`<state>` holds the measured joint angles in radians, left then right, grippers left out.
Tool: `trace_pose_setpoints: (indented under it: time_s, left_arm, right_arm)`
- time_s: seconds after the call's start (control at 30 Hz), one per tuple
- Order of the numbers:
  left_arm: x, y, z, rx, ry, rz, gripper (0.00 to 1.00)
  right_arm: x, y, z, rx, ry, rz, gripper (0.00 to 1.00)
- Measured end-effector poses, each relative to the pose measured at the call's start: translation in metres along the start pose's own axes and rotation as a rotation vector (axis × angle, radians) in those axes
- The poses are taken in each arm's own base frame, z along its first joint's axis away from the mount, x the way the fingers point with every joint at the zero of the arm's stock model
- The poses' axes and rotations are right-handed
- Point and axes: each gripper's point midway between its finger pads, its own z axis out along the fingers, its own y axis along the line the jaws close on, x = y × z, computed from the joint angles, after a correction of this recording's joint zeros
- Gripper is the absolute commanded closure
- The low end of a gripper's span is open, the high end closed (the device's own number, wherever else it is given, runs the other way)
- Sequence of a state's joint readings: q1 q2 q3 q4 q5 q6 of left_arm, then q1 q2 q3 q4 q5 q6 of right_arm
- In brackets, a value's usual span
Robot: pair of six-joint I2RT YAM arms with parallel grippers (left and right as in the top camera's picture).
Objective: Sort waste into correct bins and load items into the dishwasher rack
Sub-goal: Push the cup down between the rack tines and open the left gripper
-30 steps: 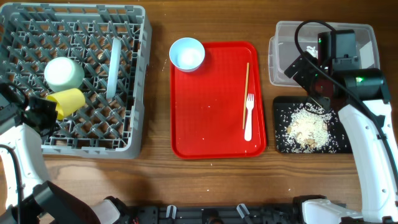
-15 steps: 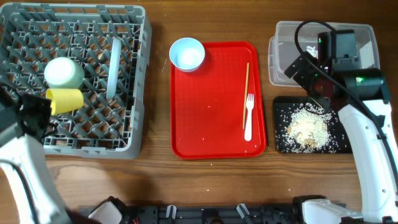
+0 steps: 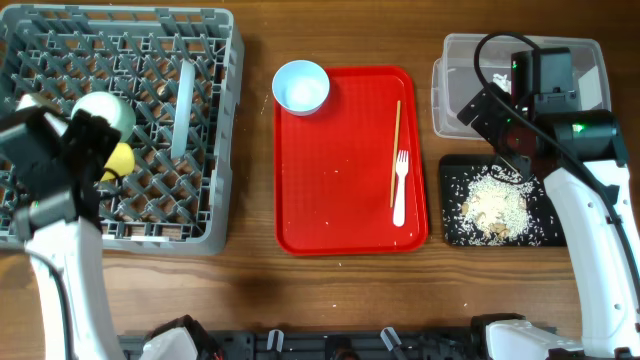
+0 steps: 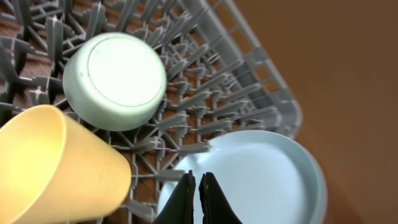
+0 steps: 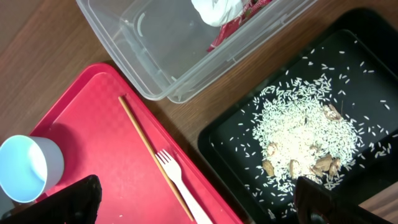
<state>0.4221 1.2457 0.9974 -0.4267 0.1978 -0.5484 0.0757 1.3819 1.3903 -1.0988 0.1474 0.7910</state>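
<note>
A: State of left gripper (image 4: pixel 197 182)?
B: Fingers pressed together, nothing between them. It hangs over the rack (image 4: pixel 261 87), tips well left of the plate (image 4: pixel 267 180).
A: Nearest items?
B: The plate stands on edge between pegs. The cup (image 4: pixel 56 168) lies tilted on the pegs just beside the tips. An upturned bowl (image 4: pixel 118 78) sits right beside the cup; cannot tell if they touch.
A: And right gripper (image 5: pixel 196 186)?
B: Jaws spread wide, empty, above where the tub (image 5: pixel 155 37) and the black tray (image 5: pixel 373 56) meet.
A: Waste?
B: Wrapper (image 5: pixel 230 9) in the tub. Rice (image 5: pixel 305 130) heaped in the black tray, loose grains around it.
A: Not yet racked?
B: Chopstick (image 3: pixel 395 150) and fork (image 3: pixel 400 185) side by side on the red tray (image 3: pixel 340 190), right part. Other bowl (image 3: pixel 301 87) upright at its far-left corner, overlapping the rim.
</note>
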Motion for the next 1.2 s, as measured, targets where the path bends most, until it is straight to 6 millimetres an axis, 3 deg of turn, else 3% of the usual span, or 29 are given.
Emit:
trace_pose_setpoints:
  time_s: [0.07, 0.17, 0.5, 0.83, 1.03, 1.2]
  left_arm:
    - [0.004, 0.016, 0.019, -0.068, 0.020, 0.005, 0.96]
    - [0.005, 0.035, 0.030, -0.153, 0.019, 0.006, 0.96]
    - [-0.009, 0.068, 0.025, -0.255, -0.020, -0.030, 0.96]
    - [-0.007, 0.074, 0.023, -0.278, -0.011, -0.036, 0.96]
    - [-0.020, 0.091, 0.024, -0.318, -0.041, -0.063, 0.96]
    - [0.005, 0.120, 0.039, -0.400, 0.049, -0.086, 0.96]
  right_arm:
    - [0.000, 0.000, 0.000, 0.000, 0.000, 0.000, 0.00]
    - [0.000, 0.000, 0.000, 0.000, 0.000, 0.000, 0.00]
    - [0.000, 0.000, 0.000, 0.000, 0.000, 0.000, 0.00]
    - [0.000, 0.000, 0.000, 0.000, 0.000, 0.000, 0.00]
    - [0.000, 0.000, 0.000, 0.000, 0.000, 0.000, 0.00]
    - [0.000, 0.000, 0.000, 0.000, 0.000, 0.000, 0.00]
